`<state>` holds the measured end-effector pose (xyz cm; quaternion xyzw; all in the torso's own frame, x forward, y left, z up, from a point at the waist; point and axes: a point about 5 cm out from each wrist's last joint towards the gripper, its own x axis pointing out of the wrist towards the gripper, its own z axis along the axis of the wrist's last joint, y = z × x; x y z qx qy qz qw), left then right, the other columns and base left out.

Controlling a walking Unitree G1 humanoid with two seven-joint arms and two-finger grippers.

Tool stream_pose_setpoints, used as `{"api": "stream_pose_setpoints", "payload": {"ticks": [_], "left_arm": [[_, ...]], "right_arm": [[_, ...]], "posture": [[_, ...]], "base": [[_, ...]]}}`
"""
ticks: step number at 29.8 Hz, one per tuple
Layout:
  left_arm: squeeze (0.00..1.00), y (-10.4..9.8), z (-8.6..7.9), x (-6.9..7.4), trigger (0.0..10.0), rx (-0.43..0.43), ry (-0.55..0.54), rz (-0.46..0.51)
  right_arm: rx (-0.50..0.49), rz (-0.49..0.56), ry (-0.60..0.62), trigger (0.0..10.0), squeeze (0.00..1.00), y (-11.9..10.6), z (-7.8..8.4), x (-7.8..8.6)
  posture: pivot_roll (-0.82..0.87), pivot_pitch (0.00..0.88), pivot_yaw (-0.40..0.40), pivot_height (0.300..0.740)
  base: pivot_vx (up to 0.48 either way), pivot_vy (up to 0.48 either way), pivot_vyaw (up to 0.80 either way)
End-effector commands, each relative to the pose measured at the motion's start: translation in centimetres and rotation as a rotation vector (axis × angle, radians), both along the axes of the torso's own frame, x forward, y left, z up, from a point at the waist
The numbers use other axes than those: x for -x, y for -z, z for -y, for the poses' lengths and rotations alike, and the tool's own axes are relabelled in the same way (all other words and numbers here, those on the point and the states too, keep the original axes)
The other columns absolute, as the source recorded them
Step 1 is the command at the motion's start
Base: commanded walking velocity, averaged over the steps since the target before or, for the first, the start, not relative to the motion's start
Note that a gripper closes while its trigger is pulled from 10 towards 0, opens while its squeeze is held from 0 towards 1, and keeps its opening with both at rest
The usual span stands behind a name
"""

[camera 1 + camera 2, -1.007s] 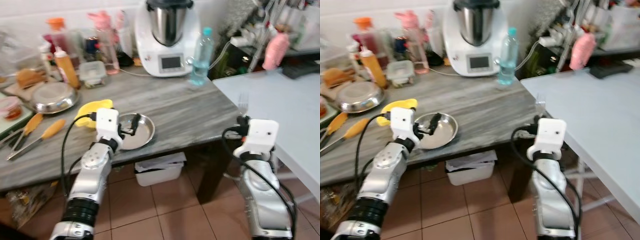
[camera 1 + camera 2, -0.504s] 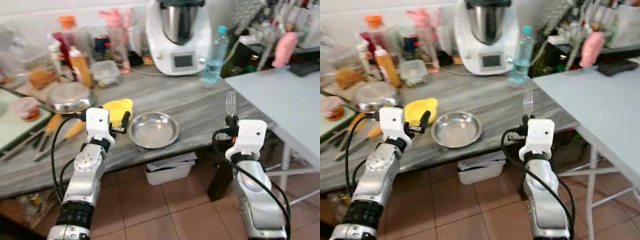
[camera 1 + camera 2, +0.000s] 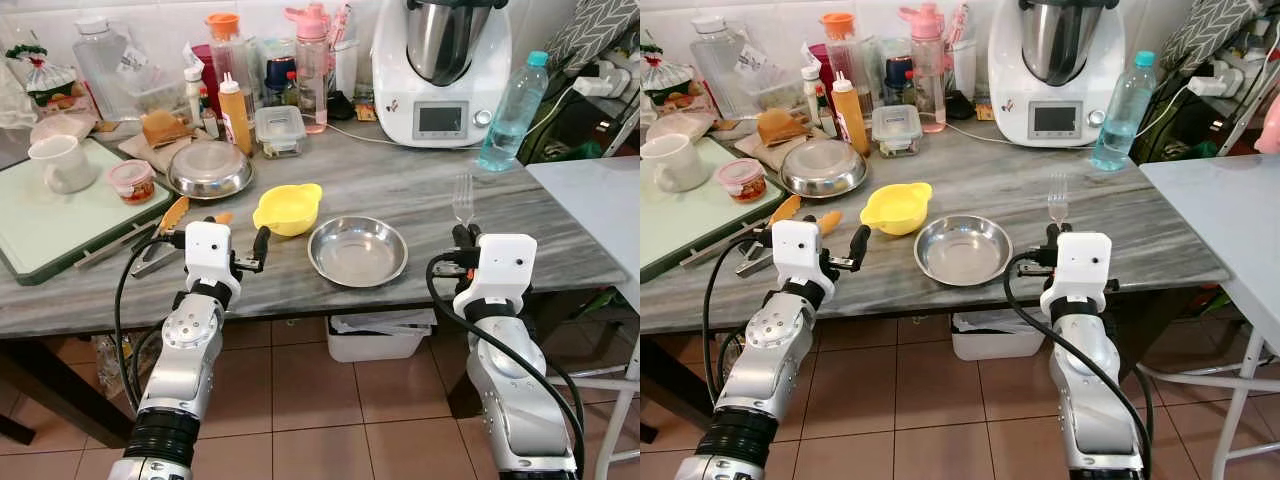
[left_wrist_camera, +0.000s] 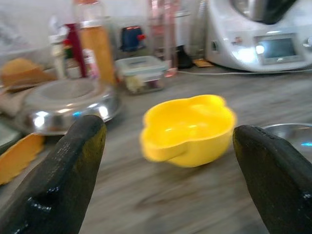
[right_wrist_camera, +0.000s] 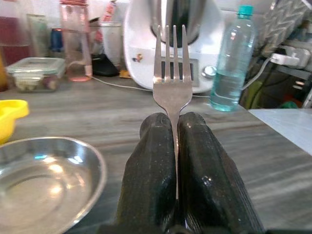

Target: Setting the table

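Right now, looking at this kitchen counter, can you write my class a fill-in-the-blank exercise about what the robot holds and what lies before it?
1. The right gripper is shut on a ____ with its prongs pointing forward.
2. The left gripper is ____ and holds nothing.
3. The bowl beside the steel plate is ____ in colour.
4. The water bottle has a ____ cap.

Missing words: fork; open; yellow; blue

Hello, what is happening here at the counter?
A robot is setting the table. Its right pincer is shut on a fork, tines forward, at the counter's near edge. Its left pincer is open and empty, facing a yellow bowl. A steel plate lies on the counter between the two arms.
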<state>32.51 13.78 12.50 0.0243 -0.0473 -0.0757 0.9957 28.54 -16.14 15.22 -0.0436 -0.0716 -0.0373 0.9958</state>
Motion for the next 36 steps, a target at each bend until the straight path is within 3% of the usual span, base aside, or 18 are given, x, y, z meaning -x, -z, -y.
{"api": "stream_pose_setpoints", "payload": {"ticks": [1,13,20,24,26,29,30,32,36], "left_arm": [[0.0,-0.7,0.0,0.0,10.0,-0.026,0.001,0.038],[0.0,-0.5,0.2,0.2,10.0,-0.043,0.011,0.036],[0.0,-0.6,0.3,0.2,10.0,-0.059,0.021,0.046],[0.0,-1.1,1.7,1.1,10.0,-0.08,0.195,0.074],[0.0,-1.1,1.7,1.1,10.0,-0.08,0.195,0.074],[0.0,-1.1,2.9,1.8,10.0,-0.122,0.346,0.051],[0.0,-1.1,2.9,1.8,10.0,-0.122,0.346,0.051],[0.0,-0.6,3.8,2.7,10.0,-0.159,0.451,0.027],[0.0,-0.1,4.4,3.5,10.0,-0.163,0.528,0.0]], "right_arm": [[-0.006,0.013,-0.007,10.0,0.0,-0.2,-0.1,0.0],[-0.004,0.015,0.003,10.0,0.0,-0.2,0.0,0.0],[-0.008,0.024,0.015,10.0,0.0,-0.4,0.2,0.0],[0.014,0.021,0.092,10.0,0.0,-0.5,1.3,0.0],[0.014,0.021,0.092,10.0,0.0,-0.5,1.3,0.0],[0.017,0.0,0.119,10.0,0.0,-0.4,2.0,-0.1],[0.017,0.0,0.119,10.0,0.0,-0.4,2.0,-0.1],[0.006,-0.043,0.11,10.0,0.0,0.1,2.4,-0.5],[-0.012,-0.097,0.095,10.0,0.0,0.6,2.8,-1.0]], "posture": [[-0.08,0.004,0.043,0.74],[-0.08,0.011,0.047,0.74],[-0.08,0.011,0.049,0.74],[-0.09,0.012,0.047,0.74],[-0.09,0.012,0.047,0.74],[-0.08,0.017,0.047,0.74],[-0.08,0.017,0.047,0.74],[-0.08,0.027,0.052,0.74],[-0.08,0.034,0.056,0.74]], "base": [[0.0,0.0,0.0],[0.0,0.0,0.78],[0.0,0.0,0.33],[0.0,0.0,0.0],[0.0,0.0,0.0],[0.0,0.0,0.0],[0.0,0.0,0.0],[0.0,0.0,0.0],[0.0,0.0,0.0]]}}
